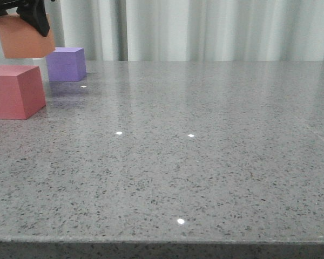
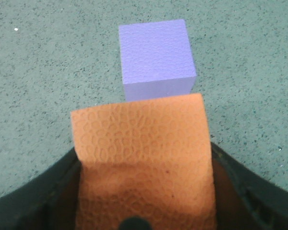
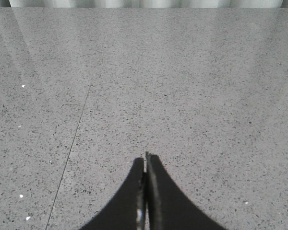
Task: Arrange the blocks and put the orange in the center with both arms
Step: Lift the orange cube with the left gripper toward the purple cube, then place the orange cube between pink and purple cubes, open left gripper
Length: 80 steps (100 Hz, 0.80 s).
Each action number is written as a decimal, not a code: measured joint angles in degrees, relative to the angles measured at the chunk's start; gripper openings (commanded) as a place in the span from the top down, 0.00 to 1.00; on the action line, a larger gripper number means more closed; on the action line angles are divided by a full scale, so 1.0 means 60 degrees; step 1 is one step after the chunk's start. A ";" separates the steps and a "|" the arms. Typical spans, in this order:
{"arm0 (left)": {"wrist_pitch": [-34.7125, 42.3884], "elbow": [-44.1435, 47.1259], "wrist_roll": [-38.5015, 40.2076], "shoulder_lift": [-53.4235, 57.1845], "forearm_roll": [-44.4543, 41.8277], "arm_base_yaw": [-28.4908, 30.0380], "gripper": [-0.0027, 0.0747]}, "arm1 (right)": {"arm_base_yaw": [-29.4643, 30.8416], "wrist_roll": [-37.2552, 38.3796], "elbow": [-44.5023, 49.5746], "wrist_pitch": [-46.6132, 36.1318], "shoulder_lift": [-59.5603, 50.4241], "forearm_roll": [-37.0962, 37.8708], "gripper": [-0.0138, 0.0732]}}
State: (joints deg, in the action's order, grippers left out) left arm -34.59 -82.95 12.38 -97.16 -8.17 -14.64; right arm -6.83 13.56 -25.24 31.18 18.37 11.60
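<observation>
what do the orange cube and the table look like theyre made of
Orange cube: probably foam, matte, with a pebbled, dimpled skin visible in the left wrist view. Table: looks like polished speckled stone or a composite, since it mirrors lights and the purple cube.

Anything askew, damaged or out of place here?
Nothing stands out. The left gripper holds the orange cube above the table, slightly tilted. The purple cube and pinkish-red cube sit flat. The right gripper is shut, empty.

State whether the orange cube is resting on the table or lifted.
Lifted: the left gripper holds the orange cube clear above the table.
</observation>
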 measured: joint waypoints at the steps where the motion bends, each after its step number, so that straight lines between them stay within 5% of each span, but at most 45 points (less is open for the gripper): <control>1: 0.0005 0.0000 0.0000 -0.0003 0.0000 0.0020 0.66 | 0.0000 0.0000 0.0000 0.0000 0.0000 0.0000 0.97; 80: 0.0757 0.0021 -0.0035 -0.1442 0.0535 0.0037 0.66 | 0.0000 0.0000 0.0000 0.0000 0.0000 0.0000 0.97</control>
State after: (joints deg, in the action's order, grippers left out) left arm -30.04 -82.82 12.17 -105.81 -4.95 -14.42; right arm -6.83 13.56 -25.24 31.18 18.37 11.60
